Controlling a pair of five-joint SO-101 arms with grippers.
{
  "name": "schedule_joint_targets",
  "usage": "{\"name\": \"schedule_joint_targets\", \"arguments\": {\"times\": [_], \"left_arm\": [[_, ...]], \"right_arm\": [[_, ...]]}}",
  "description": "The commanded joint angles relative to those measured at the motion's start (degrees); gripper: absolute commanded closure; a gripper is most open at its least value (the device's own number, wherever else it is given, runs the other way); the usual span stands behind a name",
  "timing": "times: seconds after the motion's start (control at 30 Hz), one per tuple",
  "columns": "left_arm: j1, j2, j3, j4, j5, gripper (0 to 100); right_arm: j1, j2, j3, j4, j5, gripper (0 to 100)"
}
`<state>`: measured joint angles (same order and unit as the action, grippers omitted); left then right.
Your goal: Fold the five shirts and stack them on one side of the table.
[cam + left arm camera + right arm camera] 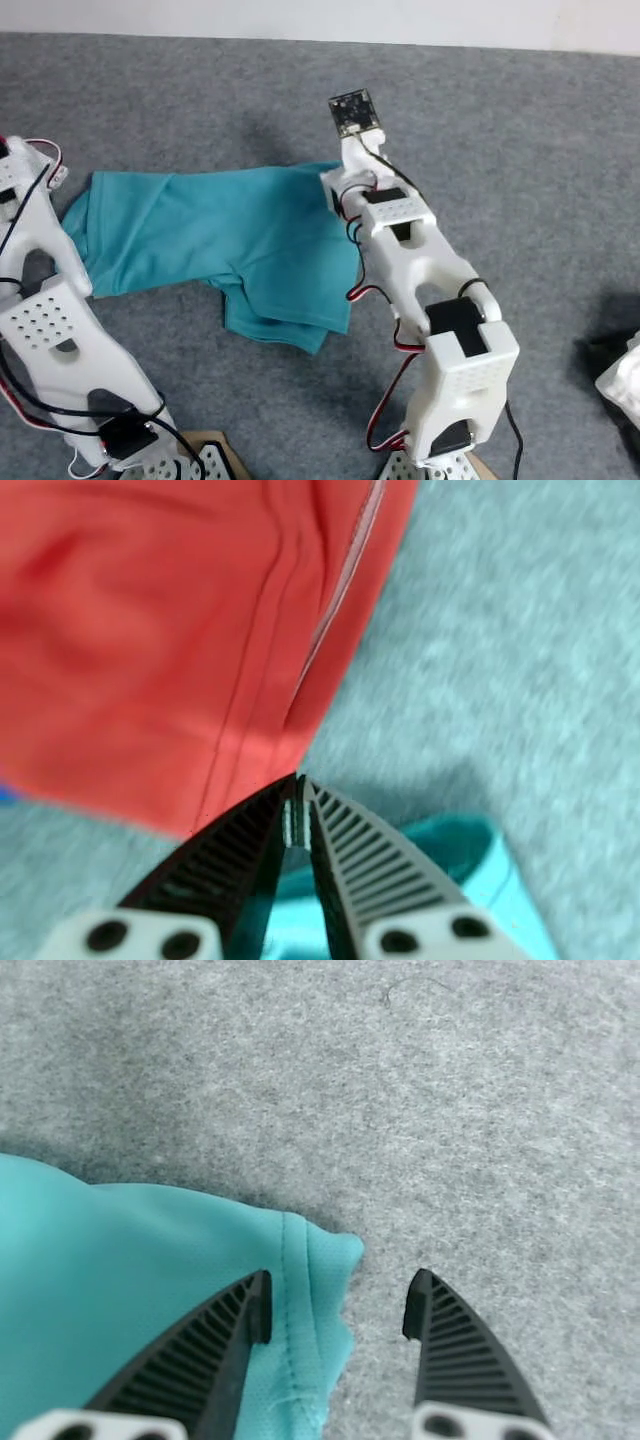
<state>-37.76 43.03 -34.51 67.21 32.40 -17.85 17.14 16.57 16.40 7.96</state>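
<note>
A teal shirt [230,240] lies spread and partly rumpled on the grey table [520,130]. My right gripper [337,190] is at the shirt's far right corner. In the right wrist view this gripper [340,1300] is open, and the hemmed corner of the teal shirt [310,1260] lies between its fingers. My left arm [45,310] stands at the shirt's left edge. My left gripper [298,785] is shut, with teal shirt fabric [480,860] showing between and under its fingers. A red shirt [150,630] lies on the table just beyond the left fingertips.
A dark cloth [600,350] and a white object [625,385] sit at the right edge of the table. Bare grey surface stretches behind and to the right of the right arm [440,300].
</note>
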Motion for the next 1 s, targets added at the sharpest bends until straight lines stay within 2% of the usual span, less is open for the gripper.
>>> {"name": "schedule_joint_targets", "arguments": {"times": [0.0,0.2,0.47,0.63,0.77,0.97], "left_arm": [[1.01,-0.66,-4.97,9.58,-6.24,99],[-0.04,-0.75,-5.05,16.09,-8.53,99],[-0.48,-8.13,-5.67,26.9,-22.07,99],[-0.22,-8.22,-5.58,20.22,-21.8,99],[2.86,-1.36,-6.02,14.15,-21.8,99],[5.49,1.98,-6.02,12.04,-21.71,99]], "right_arm": [[0.75,-1.1,-1.54,0.22,0.79,77.9],[0.75,-2.07,-1.54,2.15,0.79,77.9],[0.48,-5.14,1.63,2.33,0.79,77.9],[0.48,-5.14,1.89,2.33,0.79,77.9],[0.48,-5.14,1.98,2.42,0.79,80.3],[0.48,-5.14,1.89,2.42,0.79,82.6]]}}
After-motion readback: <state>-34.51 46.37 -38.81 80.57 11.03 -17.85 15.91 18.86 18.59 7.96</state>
